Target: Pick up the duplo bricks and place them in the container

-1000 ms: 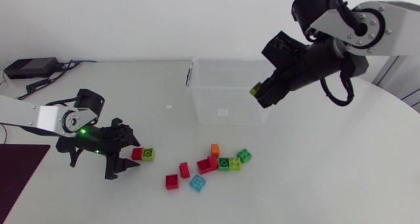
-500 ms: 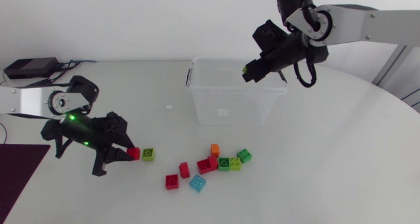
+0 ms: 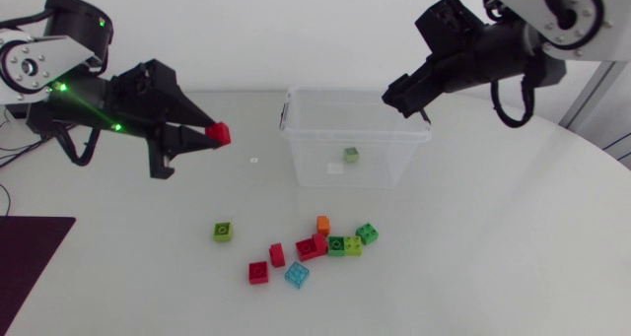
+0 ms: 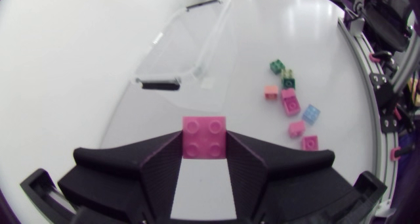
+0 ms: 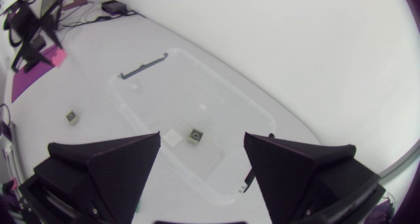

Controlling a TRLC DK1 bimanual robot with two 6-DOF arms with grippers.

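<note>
The head camera looks down on the table [image 3: 473,267], the left arm [image 3: 39,65] entering at 10 o'clock and the right arm [image 3: 552,11] at 2. The left wrist camera, high up, looks across to the container [image 4: 211,39] ahead of the left gripper [image 4: 205,137]. The right wrist camera hangs close above that container; all three views share it.

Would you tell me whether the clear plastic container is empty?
Not empty: one green duplo brick sits inside the clear plastic container, visible in the head and right wrist views.
</note>
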